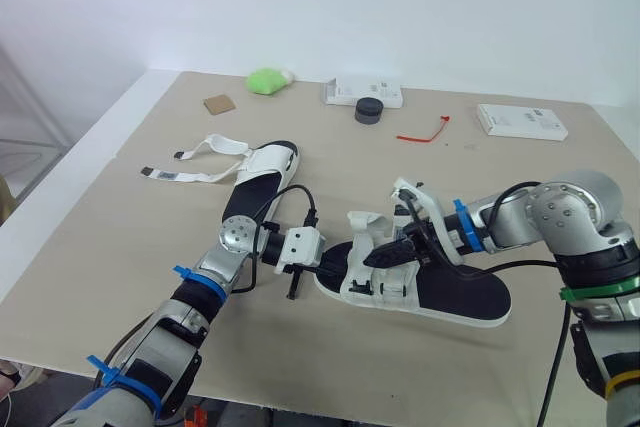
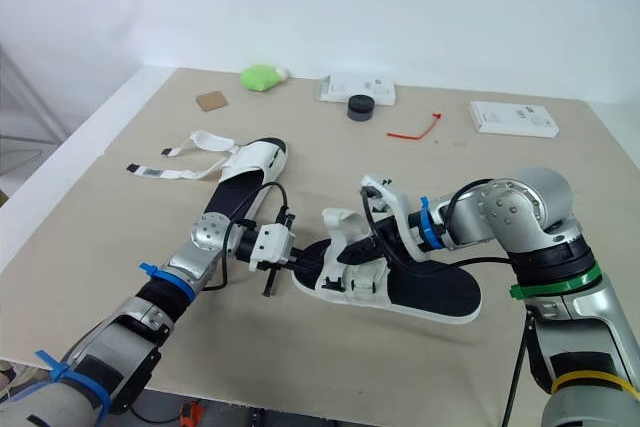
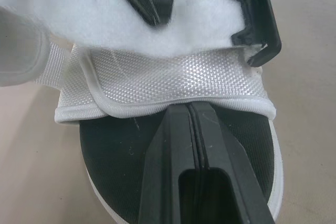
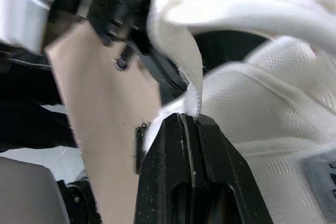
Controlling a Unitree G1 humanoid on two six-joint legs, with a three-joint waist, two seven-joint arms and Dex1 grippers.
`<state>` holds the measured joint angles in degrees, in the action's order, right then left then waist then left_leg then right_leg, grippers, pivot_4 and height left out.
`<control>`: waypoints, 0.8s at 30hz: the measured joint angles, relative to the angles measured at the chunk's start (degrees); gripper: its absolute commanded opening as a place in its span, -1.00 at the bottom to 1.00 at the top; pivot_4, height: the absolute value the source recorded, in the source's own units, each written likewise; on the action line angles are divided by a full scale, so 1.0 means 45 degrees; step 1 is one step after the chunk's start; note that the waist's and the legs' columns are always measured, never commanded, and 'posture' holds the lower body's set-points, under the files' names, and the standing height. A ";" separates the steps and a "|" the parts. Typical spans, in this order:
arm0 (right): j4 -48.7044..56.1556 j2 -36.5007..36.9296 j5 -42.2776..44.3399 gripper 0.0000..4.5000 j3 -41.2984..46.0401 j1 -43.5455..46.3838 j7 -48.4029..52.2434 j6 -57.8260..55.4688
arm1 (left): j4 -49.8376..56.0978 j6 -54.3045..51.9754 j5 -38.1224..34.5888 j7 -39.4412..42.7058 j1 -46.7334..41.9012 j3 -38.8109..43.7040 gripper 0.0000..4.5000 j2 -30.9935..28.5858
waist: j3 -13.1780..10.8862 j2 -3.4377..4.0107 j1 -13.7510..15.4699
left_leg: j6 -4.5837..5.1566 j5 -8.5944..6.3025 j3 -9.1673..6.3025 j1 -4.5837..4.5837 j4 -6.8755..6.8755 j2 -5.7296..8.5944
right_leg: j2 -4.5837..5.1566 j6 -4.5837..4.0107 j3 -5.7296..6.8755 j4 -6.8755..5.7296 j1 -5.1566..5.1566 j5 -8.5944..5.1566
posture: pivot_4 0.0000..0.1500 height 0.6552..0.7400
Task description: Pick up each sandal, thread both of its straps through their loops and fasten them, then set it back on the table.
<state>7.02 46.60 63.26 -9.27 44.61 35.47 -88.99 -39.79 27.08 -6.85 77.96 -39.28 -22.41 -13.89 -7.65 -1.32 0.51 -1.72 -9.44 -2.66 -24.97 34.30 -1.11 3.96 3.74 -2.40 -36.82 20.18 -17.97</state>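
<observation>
A white-strapped sandal with a black footbed [image 1: 455, 295] lies near the table's middle, toe toward my left arm. My left gripper [image 1: 338, 273] is shut on the edge of its white toe band [image 3: 173, 85]. My right gripper [image 1: 388, 256] reaches in from the right and is shut on a white strap [image 4: 178, 61] above the band. A black buckle loop [image 3: 260, 24] sits at the band's side. The second sandal [image 1: 256, 185] lies farther back on the left, its two straps [image 1: 190, 175] spread loose on the table.
Along the table's back are a green soft object [image 1: 268, 79], a brown card [image 1: 219, 104], a white box [image 1: 363, 93], a black round cap [image 1: 368, 111], a red zip tie [image 1: 424, 133] and another white box [image 1: 521, 121].
</observation>
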 measured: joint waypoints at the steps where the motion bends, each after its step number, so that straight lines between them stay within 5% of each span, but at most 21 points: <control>1: 0.0244 0.0000 0.0004 -0.99 0.0154 -0.0110 0.0179 0.0146 | 0.0000 0.0000 -0.0002 0.0004 0.0000 0.0000 -1.00 0.0000 | 0.0001 0.0001 0.0000 | 0.0000 0.0000 -0.0001 0.0000 0.0001 0.0001 | 0.0000 0.0022 0.0002 0.0001 -0.0001 -0.0013 | 1.00 1.00; 13: 0.2948 0.0465 -0.1577 -0.99 0.0270 -0.2021 0.1602 0.2881 | -0.0002 -0.0001 -0.0001 -0.0006 0.0007 0.0000 -1.00 -0.0007 | 0.0002 -0.0009 -0.0002 | -0.0003 -0.0001 -0.0004 0.0006 0.0001 0.0002 | -0.0004 0.0041 0.0013 0.0004 -0.0005 -0.0021 | 1.00 1.00; 24: 0.1552 0.0415 -0.3725 -0.99 -0.0929 -0.1668 0.2165 0.3468 | 0.0000 -0.0001 -0.0001 -0.0015 0.0013 0.0000 -1.00 -0.0006 | 0.0003 -0.0011 -0.0002 | -0.0004 -0.0001 -0.0008 0.0008 0.0001 0.0001 | -0.0002 0.0029 0.0013 0.0008 -0.0008 -0.0014 | 1.00 1.00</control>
<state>14.01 48.46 46.50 -13.45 37.11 45.21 -73.39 -39.79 27.07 -6.86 77.90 -39.22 -22.41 -13.92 -7.63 -1.37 0.50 -1.73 -9.45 -2.70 -24.93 34.30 -1.10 3.95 3.87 -2.34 -36.78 20.15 -18.03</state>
